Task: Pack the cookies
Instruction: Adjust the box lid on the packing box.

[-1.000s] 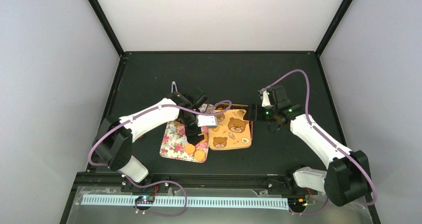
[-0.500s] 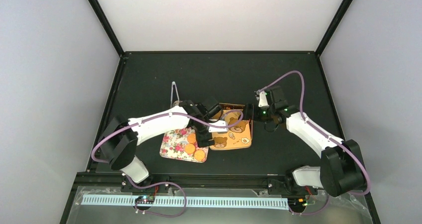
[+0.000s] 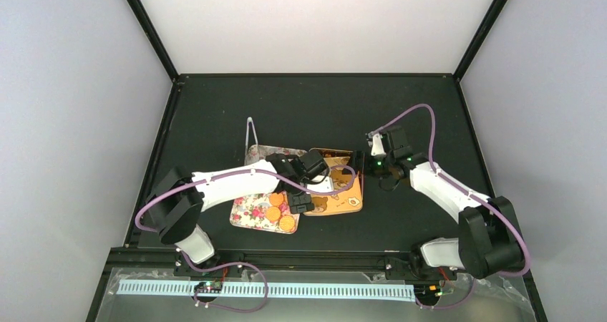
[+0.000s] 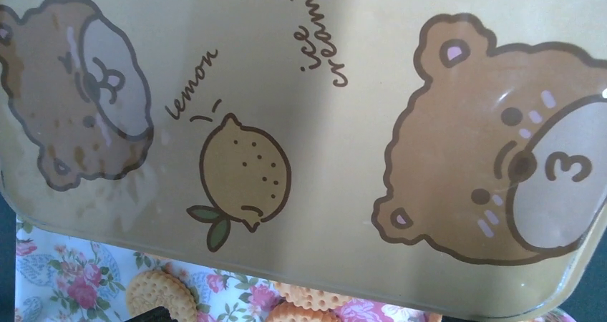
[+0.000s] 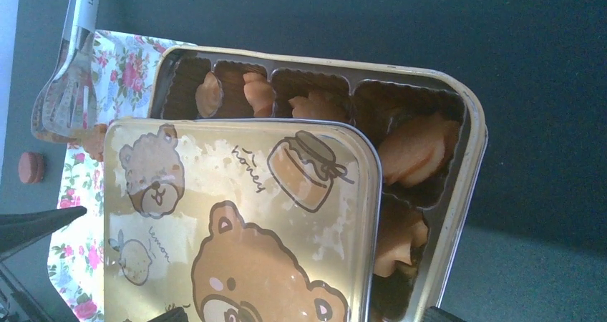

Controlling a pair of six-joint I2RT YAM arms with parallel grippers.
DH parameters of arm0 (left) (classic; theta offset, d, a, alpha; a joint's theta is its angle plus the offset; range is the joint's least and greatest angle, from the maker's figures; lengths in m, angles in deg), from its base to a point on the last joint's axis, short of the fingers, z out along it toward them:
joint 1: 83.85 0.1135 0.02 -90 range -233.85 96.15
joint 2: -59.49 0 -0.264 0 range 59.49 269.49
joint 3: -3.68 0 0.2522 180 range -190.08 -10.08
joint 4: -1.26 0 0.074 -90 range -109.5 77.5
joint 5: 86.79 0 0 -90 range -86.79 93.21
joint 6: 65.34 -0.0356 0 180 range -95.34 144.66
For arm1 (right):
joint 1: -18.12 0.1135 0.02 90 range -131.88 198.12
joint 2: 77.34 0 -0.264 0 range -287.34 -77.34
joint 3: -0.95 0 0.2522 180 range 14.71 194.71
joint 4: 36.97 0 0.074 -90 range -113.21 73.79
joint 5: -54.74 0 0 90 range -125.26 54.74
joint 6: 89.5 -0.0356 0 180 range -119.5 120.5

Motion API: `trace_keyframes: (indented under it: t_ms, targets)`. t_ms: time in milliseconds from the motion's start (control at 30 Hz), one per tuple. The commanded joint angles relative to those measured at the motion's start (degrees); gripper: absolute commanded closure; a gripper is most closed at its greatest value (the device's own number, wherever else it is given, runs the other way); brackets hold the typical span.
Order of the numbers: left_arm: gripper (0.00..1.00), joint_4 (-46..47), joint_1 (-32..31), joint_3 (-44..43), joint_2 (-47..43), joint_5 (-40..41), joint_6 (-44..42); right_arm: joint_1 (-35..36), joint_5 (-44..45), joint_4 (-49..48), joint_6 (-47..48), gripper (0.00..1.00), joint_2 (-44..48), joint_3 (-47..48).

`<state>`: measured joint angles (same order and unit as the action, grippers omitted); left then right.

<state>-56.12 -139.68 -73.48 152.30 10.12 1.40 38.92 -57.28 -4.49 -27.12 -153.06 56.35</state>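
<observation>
Left jaws apart, above one bear-print lid (image 4: 315, 122); just beside them I count three round cookies (image 4: 161, 297) on one floral cloth (image 4: 64, 279). Right jaws apart, facing one tin (image 5: 469, 122), more cookies inside.

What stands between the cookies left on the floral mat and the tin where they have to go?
The bear-printed lid lies over most of the tin, shutting that part off from the cookies on the floral mat. In the right wrist view only the compartments along the tin's top and right edges are uncovered.
</observation>
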Motion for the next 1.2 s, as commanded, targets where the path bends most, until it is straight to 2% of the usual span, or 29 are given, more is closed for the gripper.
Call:
trace_keyframes:
  t_ms: [0,400,800,1167]
  targets:
    - [0.01,2.72,-1.62,1.11,0.40,3.60,2.01,-0.42,-1.15,-2.01,-1.03,0.13,-0.41,-0.25]
    - [0.01,6.68,-4.31,2.47,0.64,11.22,2.44,-0.41,-2.47,-2.37,-0.77,0.14,-0.46,-0.83]
    - [0.01,8.95,0.71,-0.57,1.14,10.28,0.17,-0.36,-2.46,-2.11,-0.81,0.16,2.03,-3.17]
    - [0.01,9.07,5.03,-1.95,0.49,5.24,-2.31,-0.41,-1.13,-1.24,-0.31,0.16,3.33,-4.41]
